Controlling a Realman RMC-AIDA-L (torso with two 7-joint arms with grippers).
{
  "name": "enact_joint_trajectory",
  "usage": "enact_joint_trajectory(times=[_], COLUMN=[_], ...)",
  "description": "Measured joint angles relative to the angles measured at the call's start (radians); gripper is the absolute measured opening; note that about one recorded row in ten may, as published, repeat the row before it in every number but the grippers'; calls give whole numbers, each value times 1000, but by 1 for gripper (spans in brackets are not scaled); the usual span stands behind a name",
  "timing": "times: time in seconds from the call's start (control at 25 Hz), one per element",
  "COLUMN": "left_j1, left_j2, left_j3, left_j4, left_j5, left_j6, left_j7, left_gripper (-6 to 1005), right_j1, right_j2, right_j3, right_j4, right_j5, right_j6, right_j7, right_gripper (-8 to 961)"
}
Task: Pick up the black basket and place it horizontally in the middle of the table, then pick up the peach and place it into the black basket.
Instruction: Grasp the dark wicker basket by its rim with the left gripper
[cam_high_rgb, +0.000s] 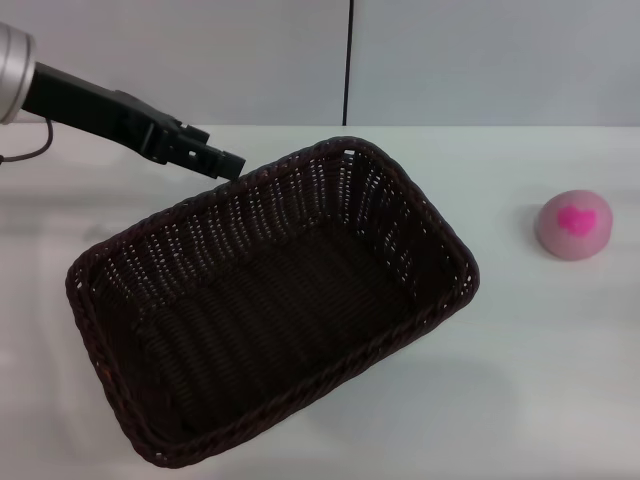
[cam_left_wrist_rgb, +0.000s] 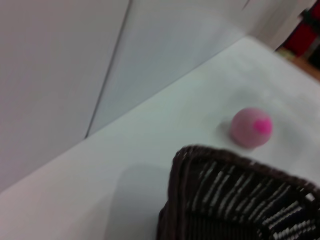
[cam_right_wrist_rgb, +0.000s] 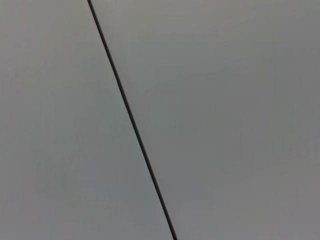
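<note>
Black basket (cam_high_rgb: 270, 310): large, dark woven wicker, rounded corners, braided rim, lying askew across middle of white table (cam_high_rgb: 560, 380), empty inside. Peach (cam_high_rgb: 573, 224): small pale pink ball with magenta heart patch, well apart toward right. Left gripper (cam_high_rgb: 228, 163) just beside far rim; finger state impossible to tell. Grey wall (cam_right_wrist_rgb: 225, 100) with dark seam behind.
</note>
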Motion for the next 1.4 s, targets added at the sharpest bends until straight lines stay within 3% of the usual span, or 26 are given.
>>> enact_joint_trajectory(times=[0.16, 0.36, 0.44, 0.72, 1.24, 1.4], left_j1=[-18, -24, -30, -39, -42, -51], left_j2=[-24, -34, -54, -83, -100, -118], left_j3=[0, 1, 10, 10, 46, 72], left_j4=[12, 14, 22, 32, 28, 30], left_j5=[93, 135, 198, 314, 349, 420], left_j6=[-1, -5, -5, -25, -31, -42], left_j7=[-27, -28, -29, -19, 17, 21], left_gripper=[702, 695, 693, 683, 666, 660], right_j1=[0, -1, -1, 1, -1, -1], right_j2=[0, 0, 0, 0, 0, 0], right_j3=[3, 4, 4, 3, 16, 16], right_j4=[1, 2, 2, 11, 11, 11], right_j5=[0, 0, 0, 0, 0, 0], right_j6=[10, 11, 12, 27, 36, 43], right_j7=[-1, -1, -1, -1, -1, -1], right_gripper=[590, 588, 587, 584, 579, 578])
